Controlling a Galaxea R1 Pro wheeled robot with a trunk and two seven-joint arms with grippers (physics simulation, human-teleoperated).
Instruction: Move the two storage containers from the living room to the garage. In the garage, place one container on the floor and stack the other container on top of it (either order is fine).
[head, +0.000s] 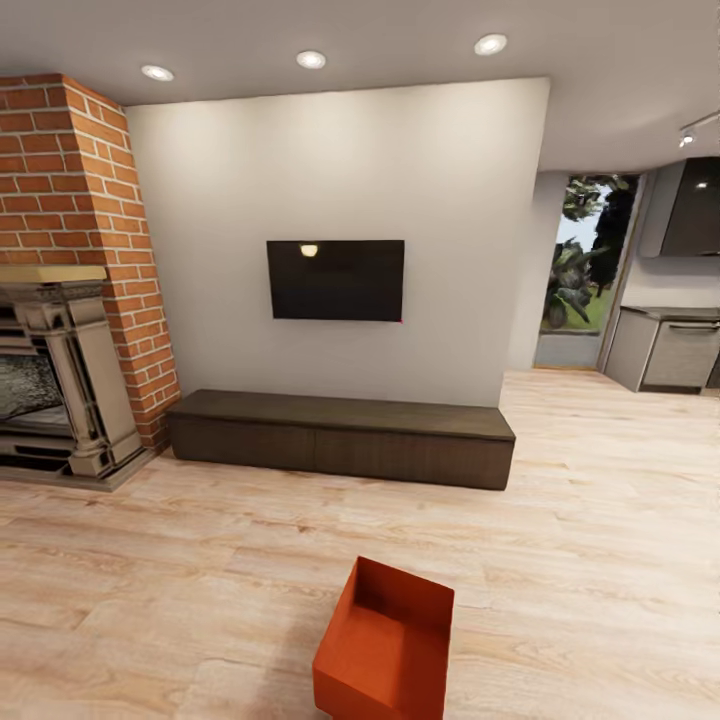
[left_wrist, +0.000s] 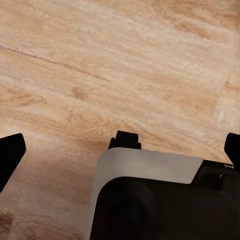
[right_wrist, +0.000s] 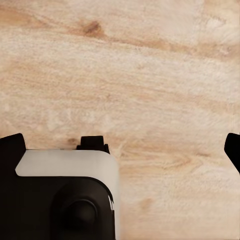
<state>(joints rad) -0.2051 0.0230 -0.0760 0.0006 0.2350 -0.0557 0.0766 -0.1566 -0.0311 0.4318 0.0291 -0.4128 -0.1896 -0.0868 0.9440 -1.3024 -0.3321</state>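
Light wood planks (head: 600, 520) run right across this living room, up to a big white wall (head: 340, 170) that carries one black TV screen (head: 336, 280) at eye height, hung where anyone sitting would face it. One brick chimney (head: 70, 200) rises at the side over a single stone fireplace (head: 60, 390). Under the screen sits one long, low dark-brown cabinet (head: 340, 437), pushed flat against the wall. Off to the far side there is a grey kitchen counter (head: 668, 348) beside a window onto greenery, and I count three round ceiling lights (head: 311, 59).

Of the two storage containers I can see one: an orange-red storage container (head: 388, 640) standing open side up on the planks, well apart from the cabinet and close in front of the robot, part of it cut off at the near edge. It looks parked there simply waiting to be picked up, so I judge the carrying has not begun.

Both arms hang pointing at bare flooring. The left gripper (left_wrist: 120, 150) has its dark fingertips (left_wrist: 10, 155) spread wide with nothing between them. The right gripper (right_wrist: 122, 147) is just the same, fingertips (right_wrist: 12, 145) far apart over empty boards.
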